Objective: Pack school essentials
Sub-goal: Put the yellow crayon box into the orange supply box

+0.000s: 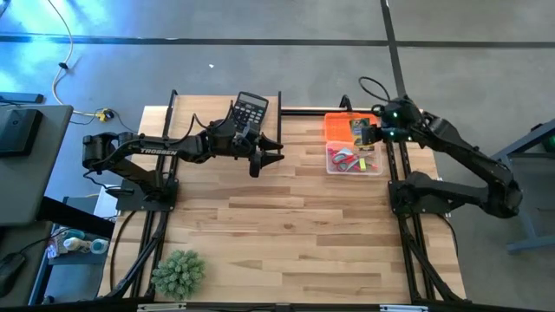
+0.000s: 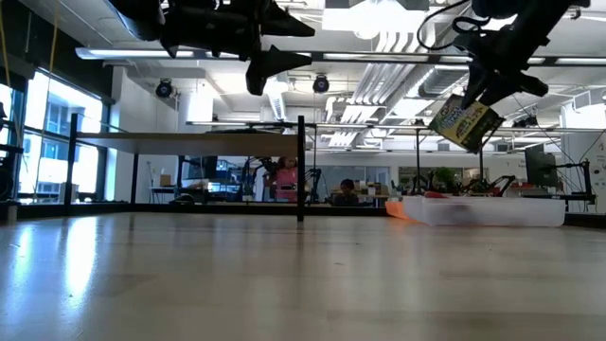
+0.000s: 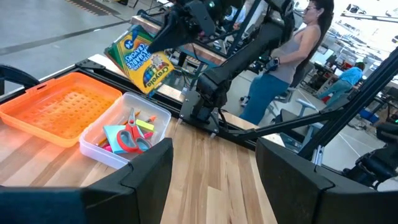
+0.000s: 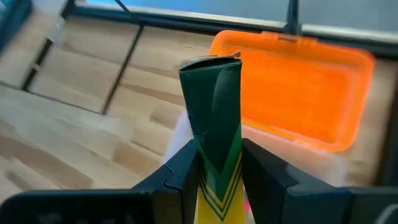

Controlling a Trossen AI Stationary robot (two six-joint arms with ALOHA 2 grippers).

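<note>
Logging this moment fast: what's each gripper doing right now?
Left gripper: open, empty, raised over the table.
Right gripper: shut on the crayon box, held above the clear case.

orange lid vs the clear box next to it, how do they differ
The orange lid is opaque and lies open with nothing in it; the clear box is see-through and holds red-handled scissors and other stationery. Both rest side by side on the table, similar in outline.

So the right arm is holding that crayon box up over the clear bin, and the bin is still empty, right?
Not empty. The left wrist view shows red scissors and notes already lying in the clear bin. The rest holds: the right gripper does grip the crayon box above the bin.
</note>
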